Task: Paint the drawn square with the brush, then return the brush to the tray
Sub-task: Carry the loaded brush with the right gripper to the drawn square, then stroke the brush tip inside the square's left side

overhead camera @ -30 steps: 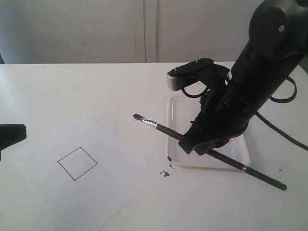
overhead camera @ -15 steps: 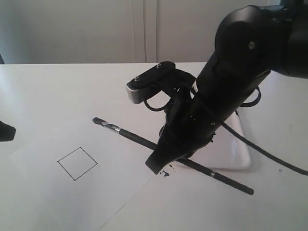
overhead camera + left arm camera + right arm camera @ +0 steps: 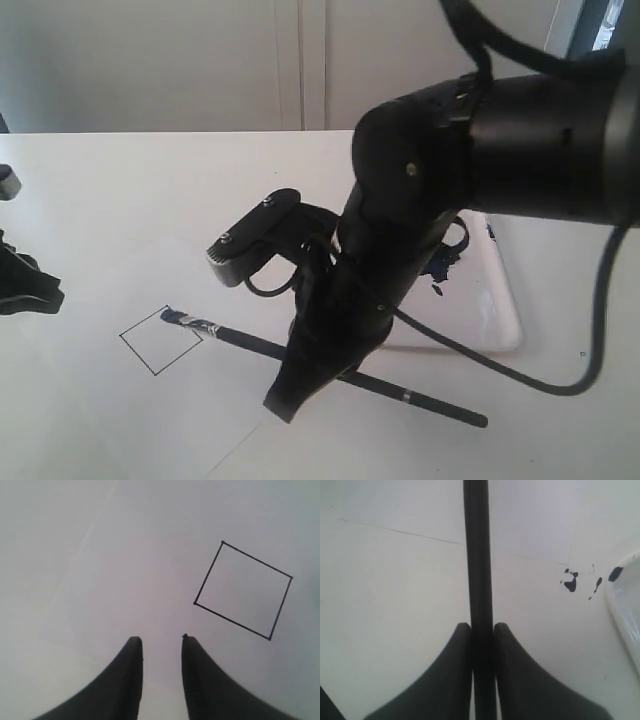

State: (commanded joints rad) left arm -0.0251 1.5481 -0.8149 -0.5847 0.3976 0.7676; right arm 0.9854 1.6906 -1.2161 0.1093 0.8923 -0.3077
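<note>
Paintbrush point(image 3: 245, 340), long, thin, black-handled, clamped mid-handle between right gripper point(image 3: 481, 630) jaws. Long axis ran from glossy white rectangular tray point(image 3: 505, 300) toward thin-lined black drawn square point(image 3: 160, 345) on flat white paper sheet point(image 3: 100, 400). Dark tip at square's far corner, interior blank. Left gripper point(image 3: 160, 639) narrowly parted, empty, beside square. Dark blue paint blob point(image 3: 445, 262) in tray.

White table point(image 3: 120, 190) w/ white paper sheet point(image 3: 150, 420) flat on it. Dark paint specks point(image 3: 570, 583) on table, just off sheet corner. Grey wall point(image 3: 150, 60) in bkgd.
</note>
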